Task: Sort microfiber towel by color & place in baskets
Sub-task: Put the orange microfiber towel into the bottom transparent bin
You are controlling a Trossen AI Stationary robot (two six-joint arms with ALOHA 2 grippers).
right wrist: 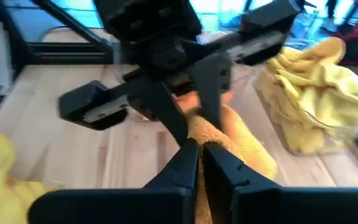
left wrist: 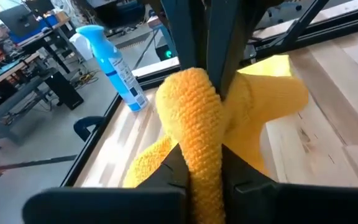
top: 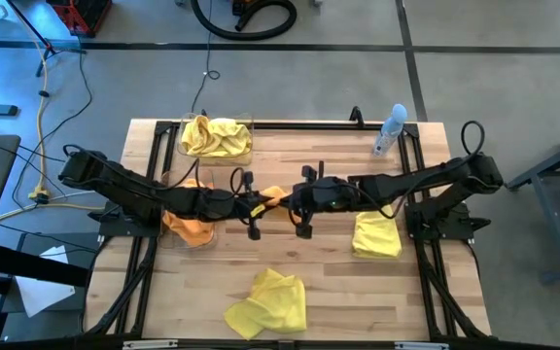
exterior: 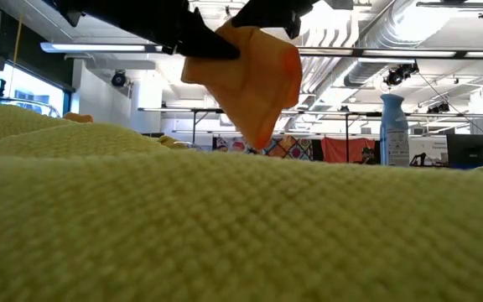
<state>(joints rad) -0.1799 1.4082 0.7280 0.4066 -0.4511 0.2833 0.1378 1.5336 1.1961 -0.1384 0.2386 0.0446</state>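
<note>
So the table (top: 338, 301) is a light wood butcher-block top with a black frame running around its edges. Sitting on it: a clear bin (top: 216, 137) at the far edge left of centre, stuffed with yellow towels, and a second bin (top: 191, 206) on the left side with orange cloth in it, mostly hidden under the left arm. A spray bottle (top: 390, 130) stands near the far right corner. One folded yellow towel (top: 376, 235) lies flat on the right, and a crumpled yellow one (top: 267, 302) lies near the front edge, about the middle.
</note>
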